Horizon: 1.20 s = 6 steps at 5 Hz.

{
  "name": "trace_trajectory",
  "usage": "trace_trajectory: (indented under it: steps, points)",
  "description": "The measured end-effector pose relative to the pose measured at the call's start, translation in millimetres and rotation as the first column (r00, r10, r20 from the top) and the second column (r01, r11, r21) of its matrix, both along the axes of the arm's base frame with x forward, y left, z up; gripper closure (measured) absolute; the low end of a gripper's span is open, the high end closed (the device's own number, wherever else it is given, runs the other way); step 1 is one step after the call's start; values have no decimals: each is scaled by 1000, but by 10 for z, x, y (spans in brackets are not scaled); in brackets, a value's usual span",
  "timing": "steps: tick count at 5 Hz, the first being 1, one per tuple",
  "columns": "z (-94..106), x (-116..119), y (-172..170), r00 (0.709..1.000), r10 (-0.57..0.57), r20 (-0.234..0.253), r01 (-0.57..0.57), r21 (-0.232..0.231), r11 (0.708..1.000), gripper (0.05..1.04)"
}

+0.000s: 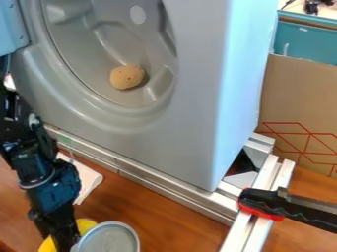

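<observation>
Near left, my gripper hangs by the yellow item and silver can; can't tell fingers' opening or hold. I'd ease slowly, minding the can's rim.

The black arm slants down from the left edge, its hand pointing downward at the bottom.

Round silver can beside partly hidden yellow object, on tabletop
</observation>
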State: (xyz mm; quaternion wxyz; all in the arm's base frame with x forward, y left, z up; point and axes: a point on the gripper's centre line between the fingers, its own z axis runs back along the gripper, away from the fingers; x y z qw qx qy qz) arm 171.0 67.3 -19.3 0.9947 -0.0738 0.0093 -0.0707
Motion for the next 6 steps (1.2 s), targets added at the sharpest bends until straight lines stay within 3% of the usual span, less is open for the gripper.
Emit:
trace_trajectory:
  steps: [3,4,5,6]
  points:
    - [552,28,260,995,51,89,-63,140,988,563]
    - [637,-90,525,979,180,100,-195,171,966,564]
    - [689,-163,887,930,325,171,-355,200,913,564]
    - [606,-196,1222,805,520,286,-581,199,789,563]
